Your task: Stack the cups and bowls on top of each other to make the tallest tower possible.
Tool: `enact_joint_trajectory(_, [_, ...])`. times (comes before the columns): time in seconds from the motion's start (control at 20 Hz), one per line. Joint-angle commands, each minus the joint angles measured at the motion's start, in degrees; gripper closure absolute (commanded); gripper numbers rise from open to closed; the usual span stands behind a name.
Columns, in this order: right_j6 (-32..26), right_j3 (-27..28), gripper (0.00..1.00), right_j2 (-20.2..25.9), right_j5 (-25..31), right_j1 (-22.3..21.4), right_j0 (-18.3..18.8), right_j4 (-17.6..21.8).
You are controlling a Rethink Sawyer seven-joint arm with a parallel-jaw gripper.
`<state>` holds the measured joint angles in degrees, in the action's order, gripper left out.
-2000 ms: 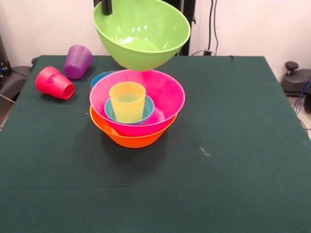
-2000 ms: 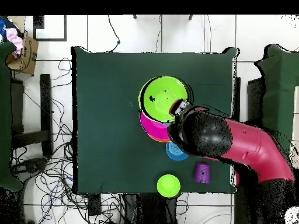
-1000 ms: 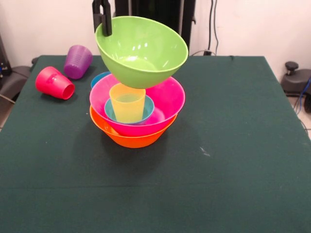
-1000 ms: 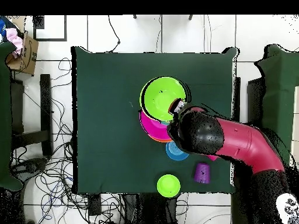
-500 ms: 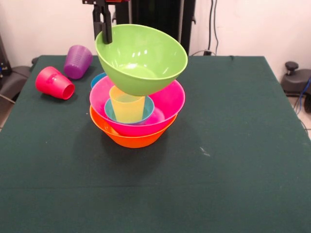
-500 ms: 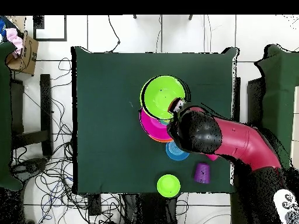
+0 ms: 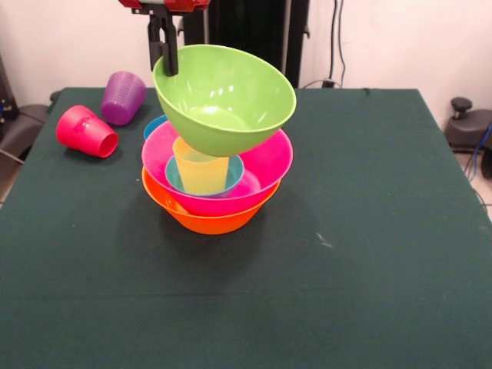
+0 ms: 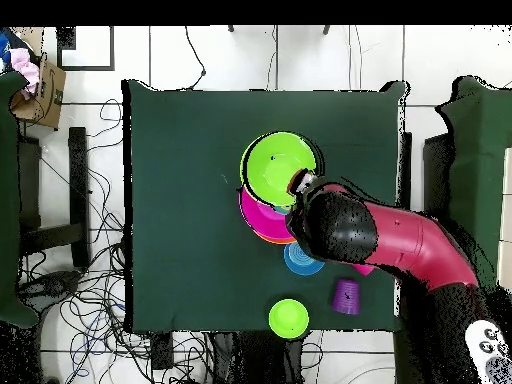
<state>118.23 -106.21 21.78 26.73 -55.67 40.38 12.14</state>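
Medium green bowl [image 7: 224, 96]: tilted, pinched at its 10 o'clock rim by the jaws of the gripper [image 7: 163, 55]. It hangs over the yellow cup [image 7: 201, 171] in the pink bowl [image 7: 265, 165].

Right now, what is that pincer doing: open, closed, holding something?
Pincer: closed on the rim of the green bowl, holding it tilted over the yellow cup in the pink bowl.

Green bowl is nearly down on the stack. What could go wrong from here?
1. The claw holds the green bowl by one rim, tilted. Released like this, it may slide off the yellow cup and settle crooked in the pink bowl.
2. Pushing lower could tip the cup out of the blue bowl.
3. The pink bowl sits slightly offset on the orange bowl, so a sideways nudge may shift the stack.
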Motion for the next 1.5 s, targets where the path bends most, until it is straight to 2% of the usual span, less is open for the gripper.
enact_joint_trajectory(0.05, [-1.8, -3.0, 1.0, 2.5, -2.7, 2.9, -0.7, 3.6])
enact_joint_trajectory(0.45, [-2.1, -3.2, 1.0, 2.5, -3.0, 3.3, -0.3, 4.2])
enact_joint_trajectory(1.05, [-4.1, -3.0, 1.0, 3.5, -5.4, 6.2, 2.6, 6.9])
enact_joint_trajectory(1.5, [-1.7, -3.3, 1.0, 3.4, -7.3, 7.4, 1.8, 8.3])
